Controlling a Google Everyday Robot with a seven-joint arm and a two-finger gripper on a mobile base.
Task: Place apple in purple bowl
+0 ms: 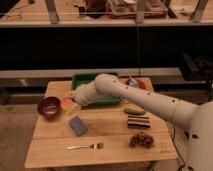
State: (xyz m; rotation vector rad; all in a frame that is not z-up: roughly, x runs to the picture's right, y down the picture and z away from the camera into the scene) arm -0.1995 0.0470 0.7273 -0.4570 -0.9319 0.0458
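Observation:
The purple bowl [49,107] stands on the left side of the wooden table [110,150]. The apple [66,103], small and orange, is held in my gripper [70,104] just to the right of the bowl's rim, well above the table. The gripper is shut on the apple and its pale fingers [75,107] show beside the fruit. My white arm reaches in from the right across the front of the green tray [95,80].
A blue-grey sponge [78,125] lies below the gripper and a fork [86,146] near the front edge. On the right are a green vegetable [134,110], a dark striped block [138,121], a brown clump [141,140] and an orange plate [143,84].

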